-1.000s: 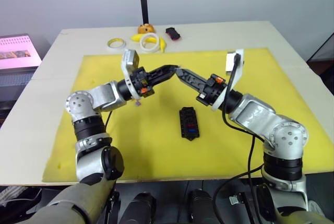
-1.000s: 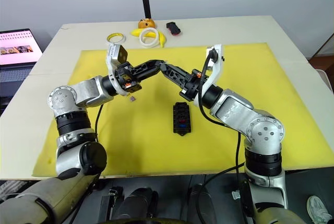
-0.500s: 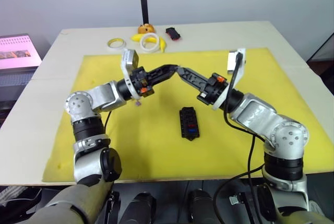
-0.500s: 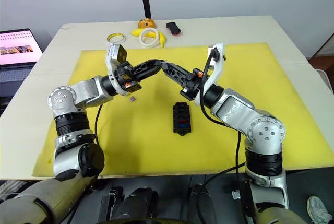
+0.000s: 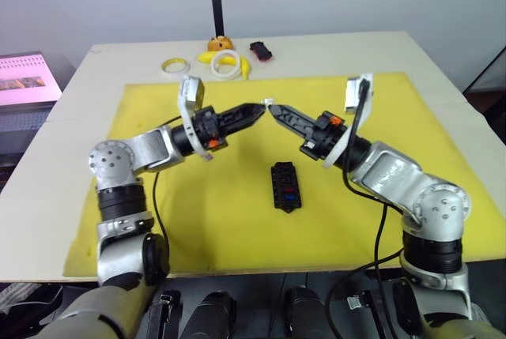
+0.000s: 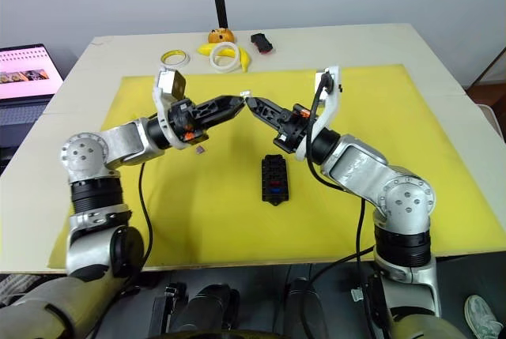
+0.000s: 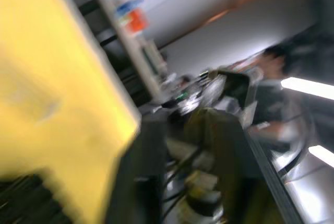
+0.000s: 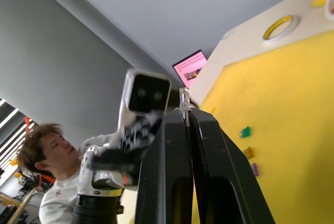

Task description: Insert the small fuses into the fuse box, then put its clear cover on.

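From the left eye view, a yellow mat [image 5: 198, 220] covers most of the bench [image 5: 443, 62], leaving bare margins along the far edge and both sides; the mat's near half and its right side lie open around the fuse box [image 5: 285, 186], a small black block with two rows of slots that sits flat near the mat's middle, with a red and a blue fuse showing in it. Above the mat's far-middle part the two arms meet tip to tip: the right gripper [image 5: 271, 106] has its fingers pressed together on a small clear fuse [image 5: 269, 102], a small pale glint at its tip, and the left gripper [image 5: 257, 109] points at it from the other side, just beside it; whether the left fingers are spread I cannot tell. The fuse box lies well nearer the front edge than both grippers. From the right eye view, a few loose small fuses [image 6: 201, 149] lie on the mat under the left forearm. Along the far edge stand two tape rings [image 6: 175, 58], a yellow object [image 6: 222, 36] and a black-and-red object [image 6: 262, 41]. From the right wrist view, the right gripper's fingers [image 8: 172, 151] close tight on a small transparent fuse [image 8: 183, 98]; loose fuses lie on the mat beyond, and a person [image 8: 52, 151] stands behind.
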Available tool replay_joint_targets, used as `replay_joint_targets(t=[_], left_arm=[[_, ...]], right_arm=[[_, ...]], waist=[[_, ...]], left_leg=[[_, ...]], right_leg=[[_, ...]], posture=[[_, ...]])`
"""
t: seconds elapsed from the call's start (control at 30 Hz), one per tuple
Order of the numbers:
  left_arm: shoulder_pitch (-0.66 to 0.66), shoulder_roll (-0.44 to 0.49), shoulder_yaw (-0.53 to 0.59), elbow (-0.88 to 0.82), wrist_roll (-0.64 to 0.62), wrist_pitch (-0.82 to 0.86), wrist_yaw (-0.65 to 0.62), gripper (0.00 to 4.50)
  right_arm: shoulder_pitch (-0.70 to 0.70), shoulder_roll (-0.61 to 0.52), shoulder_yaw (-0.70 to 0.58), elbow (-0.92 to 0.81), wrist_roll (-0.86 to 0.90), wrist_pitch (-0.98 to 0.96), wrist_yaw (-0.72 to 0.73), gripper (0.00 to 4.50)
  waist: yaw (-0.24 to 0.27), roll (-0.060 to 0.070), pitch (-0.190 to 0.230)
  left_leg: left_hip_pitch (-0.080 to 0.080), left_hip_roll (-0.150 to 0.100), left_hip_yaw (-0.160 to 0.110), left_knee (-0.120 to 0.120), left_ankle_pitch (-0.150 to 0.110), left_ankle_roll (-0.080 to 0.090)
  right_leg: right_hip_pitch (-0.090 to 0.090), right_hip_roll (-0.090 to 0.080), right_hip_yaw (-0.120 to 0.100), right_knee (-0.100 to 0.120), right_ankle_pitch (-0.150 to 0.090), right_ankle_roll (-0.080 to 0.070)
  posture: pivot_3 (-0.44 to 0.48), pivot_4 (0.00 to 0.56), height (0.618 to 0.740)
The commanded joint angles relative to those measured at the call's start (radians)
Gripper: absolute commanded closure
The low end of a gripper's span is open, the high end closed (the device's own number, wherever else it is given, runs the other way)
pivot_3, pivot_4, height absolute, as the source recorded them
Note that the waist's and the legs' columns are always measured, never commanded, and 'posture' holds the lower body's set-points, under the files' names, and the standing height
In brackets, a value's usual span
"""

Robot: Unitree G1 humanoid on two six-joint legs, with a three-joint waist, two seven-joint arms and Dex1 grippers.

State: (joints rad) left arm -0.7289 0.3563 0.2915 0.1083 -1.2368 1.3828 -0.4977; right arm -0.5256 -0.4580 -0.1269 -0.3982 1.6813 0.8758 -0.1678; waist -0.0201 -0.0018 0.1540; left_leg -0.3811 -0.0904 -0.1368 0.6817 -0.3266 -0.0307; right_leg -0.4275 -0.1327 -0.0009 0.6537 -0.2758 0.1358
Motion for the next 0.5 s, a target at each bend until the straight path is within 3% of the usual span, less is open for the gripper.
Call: replay_joint_targets(t=[0.03,0.1,0.27,0.4,0.5], left_arm=[[0.067,0.202,-0.231,-0.222,0.205,-0.209,-0.353,1.05],[0.095,0.279,-0.318,-0.265,0.31,-0.347,-0.482,0.16],[0.124,0.368,-0.459,-0.281,0.557,-0.682,-0.697,0.16],[0.11,0.342,-0.545,-0.208,0.749,-0.935,-0.752,0.07],[0.116,0.314,-0.588,-0.173,0.845,-1.068,-0.775,0.07]], right_arm=[[-0.029,-0.141,-0.038,-0.036,0.045,0.07,0.104,4.5],[-0.04,-0.245,-0.033,-0.035,0.002,0.119,0.199,4.5],[-0.09,-0.499,0.043,-0.068,-0.286,0.176,0.561,4.5],[-0.116,-0.674,0.258,-0.111,-0.731,-0.024,0.903,4.5],[-0.132,-0.696,0.368,-0.088,-0.941,-0.152,1.046,4.5]], waist=[[-0.002,0.001,0.0],[0.004,0.002,0.001],[0.011,0.002,0.001],[0.008,0.002,0.001],[0.006,0.001,0.001]], left_leg=[[0.0,0.0,0.001,-0.001,0.0,0.0],[0.0,0.0,0.001,-0.002,0.0,0.0],[0.0,0.0,0.001,0.0,-0.001,0.001],[0.0,0.0,0.002,0.0,-0.001,0.002],[0.0,-0.001,0.004,0.0,-0.001,0.002]], right_leg=[[0.0,0.0,0.0,-0.001,0.0,0.0],[0.0,0.0,0.0,-0.004,0.0,0.0],[0.004,0.0,0.0,-0.007,0.0,0.0],[0.003,0.0,-0.001,-0.007,0.0,0.0],[0.003,0.001,-0.001,-0.007,0.0,0.0]], posture=[[0.0,0.15,0.74],[0.0,0.15,0.74],[0.0,0.15,0.74],[0.0,0.15,0.74],[0.0,0.15,0.74]])
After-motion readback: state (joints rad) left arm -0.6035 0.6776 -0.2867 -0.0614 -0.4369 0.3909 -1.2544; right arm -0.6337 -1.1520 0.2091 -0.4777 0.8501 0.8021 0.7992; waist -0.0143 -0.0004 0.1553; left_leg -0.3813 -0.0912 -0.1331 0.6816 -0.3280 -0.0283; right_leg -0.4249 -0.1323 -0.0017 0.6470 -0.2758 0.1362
